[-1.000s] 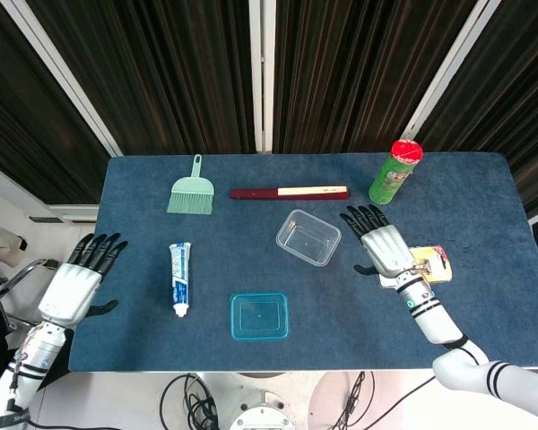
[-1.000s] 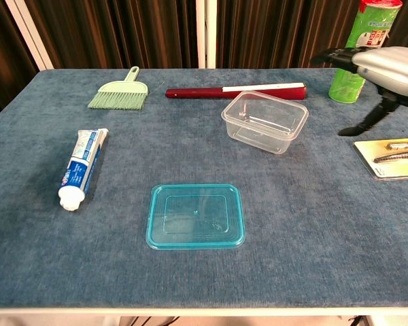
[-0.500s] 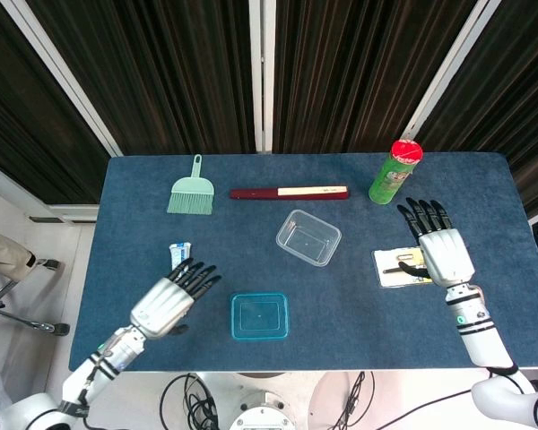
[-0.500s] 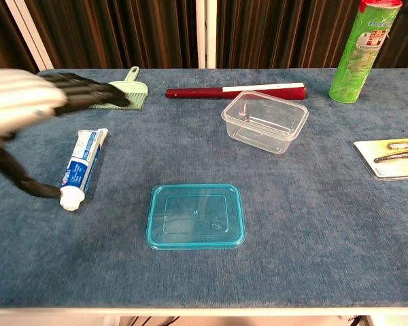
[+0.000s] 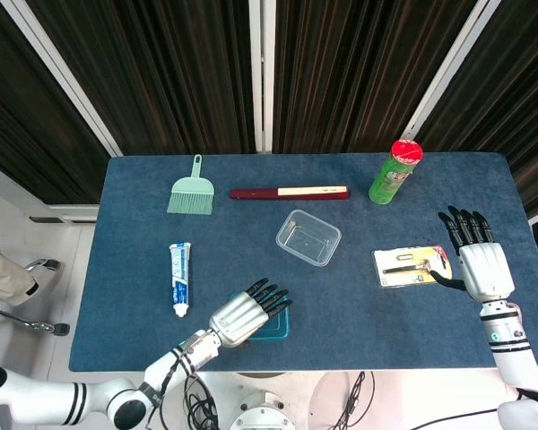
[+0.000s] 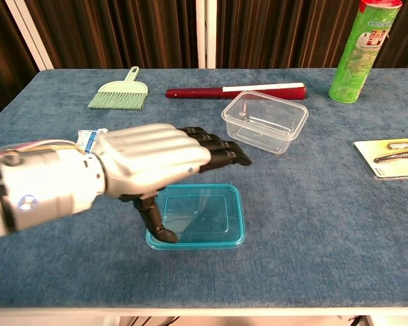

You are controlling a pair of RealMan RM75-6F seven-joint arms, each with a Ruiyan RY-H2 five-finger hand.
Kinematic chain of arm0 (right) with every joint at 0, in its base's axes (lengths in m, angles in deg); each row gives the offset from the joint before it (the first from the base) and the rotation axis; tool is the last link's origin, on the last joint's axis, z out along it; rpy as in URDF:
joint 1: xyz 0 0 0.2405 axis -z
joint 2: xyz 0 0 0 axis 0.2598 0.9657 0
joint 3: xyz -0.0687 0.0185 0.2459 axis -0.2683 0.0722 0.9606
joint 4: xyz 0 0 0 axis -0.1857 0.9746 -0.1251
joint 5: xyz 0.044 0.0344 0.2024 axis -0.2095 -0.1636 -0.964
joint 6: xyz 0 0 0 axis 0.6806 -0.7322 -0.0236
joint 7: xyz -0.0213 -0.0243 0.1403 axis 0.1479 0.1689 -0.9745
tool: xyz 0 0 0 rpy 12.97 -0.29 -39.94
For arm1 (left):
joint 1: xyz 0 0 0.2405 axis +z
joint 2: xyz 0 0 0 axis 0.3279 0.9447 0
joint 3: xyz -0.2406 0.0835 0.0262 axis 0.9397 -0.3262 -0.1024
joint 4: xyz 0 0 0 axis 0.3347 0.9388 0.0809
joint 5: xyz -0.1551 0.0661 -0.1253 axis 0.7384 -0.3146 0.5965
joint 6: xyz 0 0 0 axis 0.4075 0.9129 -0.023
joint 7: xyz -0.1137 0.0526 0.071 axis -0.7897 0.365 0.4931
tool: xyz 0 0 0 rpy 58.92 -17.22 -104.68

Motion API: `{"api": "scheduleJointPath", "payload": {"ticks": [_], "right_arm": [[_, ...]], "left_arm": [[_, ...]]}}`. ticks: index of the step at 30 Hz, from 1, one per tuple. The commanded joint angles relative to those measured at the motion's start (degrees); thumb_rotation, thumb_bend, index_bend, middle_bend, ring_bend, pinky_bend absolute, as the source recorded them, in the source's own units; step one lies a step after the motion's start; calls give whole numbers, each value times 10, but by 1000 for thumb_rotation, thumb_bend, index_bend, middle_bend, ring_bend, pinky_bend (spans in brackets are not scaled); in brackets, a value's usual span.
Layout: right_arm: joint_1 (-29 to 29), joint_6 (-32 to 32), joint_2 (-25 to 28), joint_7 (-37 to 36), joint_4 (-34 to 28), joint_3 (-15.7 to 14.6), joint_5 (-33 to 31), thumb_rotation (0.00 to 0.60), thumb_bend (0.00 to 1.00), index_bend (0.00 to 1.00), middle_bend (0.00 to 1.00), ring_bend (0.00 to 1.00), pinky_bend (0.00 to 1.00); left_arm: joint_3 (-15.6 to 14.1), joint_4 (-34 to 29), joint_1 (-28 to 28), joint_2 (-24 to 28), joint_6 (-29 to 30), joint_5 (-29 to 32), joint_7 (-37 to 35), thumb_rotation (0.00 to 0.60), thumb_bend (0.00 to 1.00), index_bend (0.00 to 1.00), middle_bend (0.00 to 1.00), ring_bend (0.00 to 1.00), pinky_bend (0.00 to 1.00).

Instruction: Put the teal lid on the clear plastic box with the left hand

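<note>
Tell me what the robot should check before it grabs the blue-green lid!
1. Left hand over the teal lid: ok.
2. Left hand holds nothing, fingers apart: ok.
3. Thumb touching the lid's edge: cannot tell.
4. Clear plastic box upright, open, nothing inside: ok.
5. Path from lid to box free of other things: ok.
6. Right hand far from the box: ok.

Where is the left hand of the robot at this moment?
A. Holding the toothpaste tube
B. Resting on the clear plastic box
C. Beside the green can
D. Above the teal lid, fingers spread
D: the left hand is over the teal lid with fingers apart, holding nothing, while the clear plastic box stands apart, farther back.
</note>
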Motion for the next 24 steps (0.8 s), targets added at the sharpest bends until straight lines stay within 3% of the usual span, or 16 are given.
{"api": "scheduleJointPath", "payload": {"ticks": [1, 15, 24], "right_arm": [[2, 1, -2, -3, 4, 0, 3, 600, 33, 0, 0, 0, 0], [6, 16, -23, -22, 27, 7, -3, 600, 34, 0, 0, 0, 0], [13, 14, -30, -30, 34, 11, -6, 600, 33, 0, 0, 0, 0]], "left_arm": [[-2, 24, -19, -22, 1, 21, 24, 600, 0, 56, 0, 0, 0], [-40, 44, -29, -35, 35, 54, 19, 600, 0, 56, 0, 0, 0], [-34, 73, -37, -42, 45, 77, -9, 600, 0, 56, 0, 0, 0]]}}
